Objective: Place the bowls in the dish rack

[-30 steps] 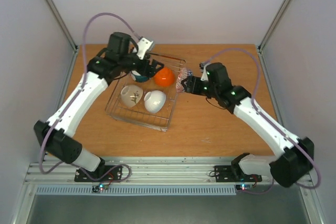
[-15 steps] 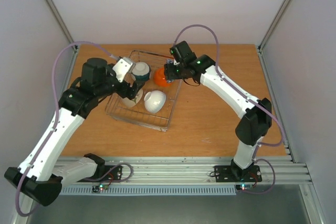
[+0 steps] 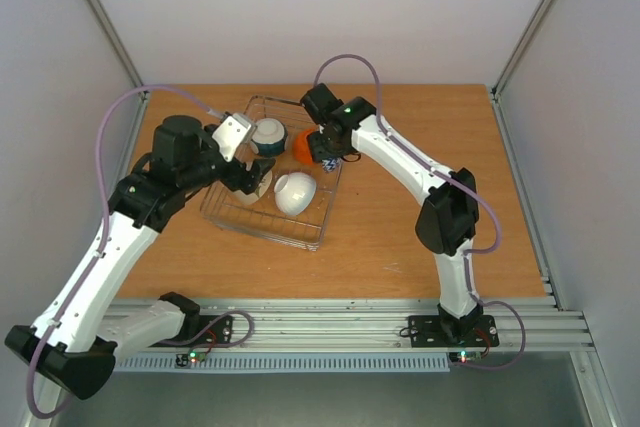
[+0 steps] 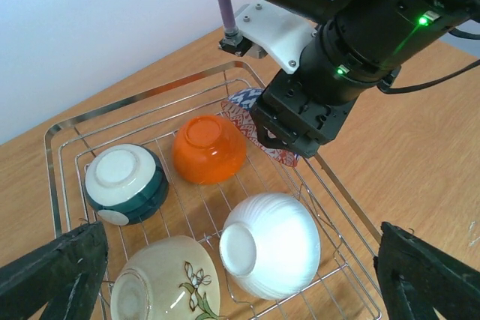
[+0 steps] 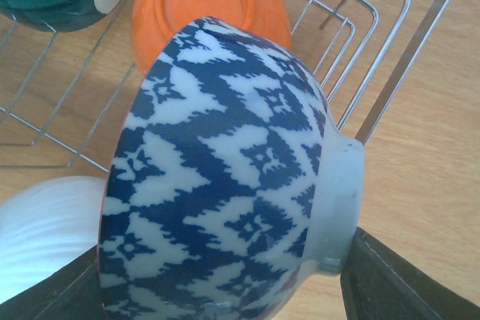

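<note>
Four bowls (image 4: 209,148) already lie in the dish rack (image 3: 262,229), centre-left in the overhead view. The fifth, the blue-patterned bowl (image 5: 225,177), is clamped in the right gripper (image 3: 328,147) at the rack's upper-right rim (not released). The left gripper (image 3: 250,177) is spread wide and empty.

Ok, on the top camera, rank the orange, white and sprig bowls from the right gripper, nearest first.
1. Orange bowl, just left of the right gripper, which holds the blue bowl.
2. White bowl, near right of the rack.
3. Sprig bowl, near left.
</note>
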### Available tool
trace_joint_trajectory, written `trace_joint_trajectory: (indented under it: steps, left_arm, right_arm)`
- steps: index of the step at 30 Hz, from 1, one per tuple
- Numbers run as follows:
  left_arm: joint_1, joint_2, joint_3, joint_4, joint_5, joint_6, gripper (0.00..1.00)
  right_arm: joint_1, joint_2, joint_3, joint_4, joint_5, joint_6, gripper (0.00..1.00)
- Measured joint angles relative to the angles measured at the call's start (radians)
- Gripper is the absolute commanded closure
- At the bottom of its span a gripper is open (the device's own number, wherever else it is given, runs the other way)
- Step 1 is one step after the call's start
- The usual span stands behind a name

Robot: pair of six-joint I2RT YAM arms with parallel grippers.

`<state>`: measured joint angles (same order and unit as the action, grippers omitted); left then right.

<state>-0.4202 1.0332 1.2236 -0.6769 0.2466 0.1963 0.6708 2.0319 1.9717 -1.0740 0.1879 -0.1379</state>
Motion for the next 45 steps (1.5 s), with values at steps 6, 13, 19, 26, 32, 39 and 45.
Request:
trace_joint_trajectory:
  steps: [6, 13, 19, 26, 32, 39, 45]
  left_arm:
    - [0.0, -0.018, -0.015, 0.001, 0.002, 0.0, 0.02]
    - [0.001, -0.032, -0.019, 0.005, 0.007, 0.0, 0.02]
    - [0.001, -0.053, -0.024, 0.008, 0.009, 0.0, 0.01]
    - [0.001, -0.07, -0.028, 0.009, 0.012, 0.0, 0.01]
    - [0.001, -0.079, -0.031, 0.009, 0.014, 0.0, 0.01]
    - [0.001, -0.098, -0.042, 0.011, 0.016, -0.001, 0.01]
    - [0.001, -0.1, -0.047, 0.016, 0.016, -0.001, 0.01]
  right_arm:
    - [0.006, 0.09, 0.161, -0.114, 0.048, -0.024, 0.99]
    - [0.026, 0.224, 0.336, -0.26, 0.097, -0.058, 0.99]
    - [0.056, 0.268, 0.35, -0.305, 0.11, -0.074, 0.99]
    - [0.083, 0.281, 0.361, -0.333, 0.169, -0.082, 0.99]
    - [0.095, 0.321, 0.399, -0.363, 0.206, -0.087, 0.99]
    - [0.098, 0.41, 0.483, -0.41, 0.251, -0.09, 0.99]
    - [0.099, 0.464, 0.572, -0.46, 0.286, -0.091, 0.98]
